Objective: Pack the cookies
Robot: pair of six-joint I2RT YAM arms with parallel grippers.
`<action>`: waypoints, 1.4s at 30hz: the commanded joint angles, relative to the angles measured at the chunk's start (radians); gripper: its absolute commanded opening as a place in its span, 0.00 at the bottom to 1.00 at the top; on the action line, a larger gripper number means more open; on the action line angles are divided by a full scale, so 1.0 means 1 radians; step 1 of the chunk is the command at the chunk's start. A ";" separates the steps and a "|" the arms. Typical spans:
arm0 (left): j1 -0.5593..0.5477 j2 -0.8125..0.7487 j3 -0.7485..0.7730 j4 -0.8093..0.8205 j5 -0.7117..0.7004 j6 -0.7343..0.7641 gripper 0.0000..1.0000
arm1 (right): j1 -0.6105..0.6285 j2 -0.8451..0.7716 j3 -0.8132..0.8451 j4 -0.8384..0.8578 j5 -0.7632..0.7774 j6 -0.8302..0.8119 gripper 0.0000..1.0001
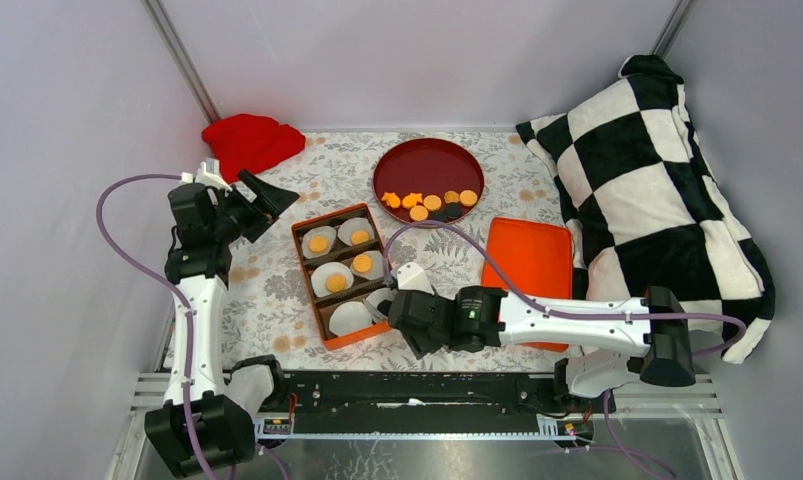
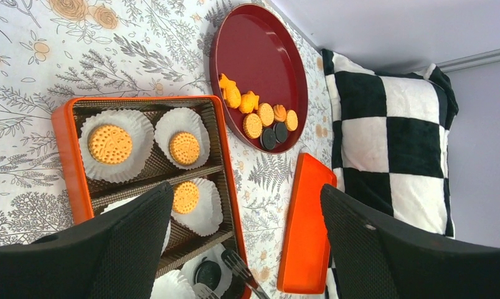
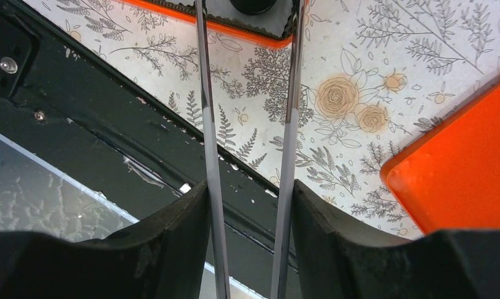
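The cookies [image 1: 432,203] not yet packed lie in a short row on the red tray [image 1: 427,165], flat on their faces, ahead of the right jaws and past the far end of the box [image 2: 65,156]. Most are round discs, so they have no long axis and point nowhere, but two are longer, shaped like fish or stars. The row has a line, and it runs roughly parallel to the right arm's reach.

The right jaws pinch a pair of tongs [image 3: 210,156], whose long axis runs straight out ahead of them. At the tips sits one black cookie [image 3: 253,5], lying in a paper cup [image 2: 141,134] of the box's nearest compartment. The tong arms seem to stand just clear of it on either side. Four orange cookies already rest in cups further along the box.

The left jaws are spread wide and empty, with the box below them and the tray ahead, toward their right-hand finger. Neither arm is clearly nearer the tray row — but the right one carries the tongs, so I judge the next fetch is its job.
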 commanded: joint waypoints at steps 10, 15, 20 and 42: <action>0.003 -0.032 0.022 0.017 0.050 0.009 0.92 | 0.006 -0.154 0.154 -0.006 0.226 -0.037 0.49; 0.004 -0.023 0.019 0.029 0.050 0.005 0.92 | -0.032 -0.074 0.200 -0.014 0.429 -0.089 0.51; 0.004 -0.006 0.023 0.032 0.053 0.013 0.92 | -0.244 -0.017 0.185 0.128 0.346 -0.206 0.44; 0.004 0.034 -0.004 0.048 0.037 0.025 0.92 | -0.598 0.183 0.085 0.302 0.051 -0.260 0.45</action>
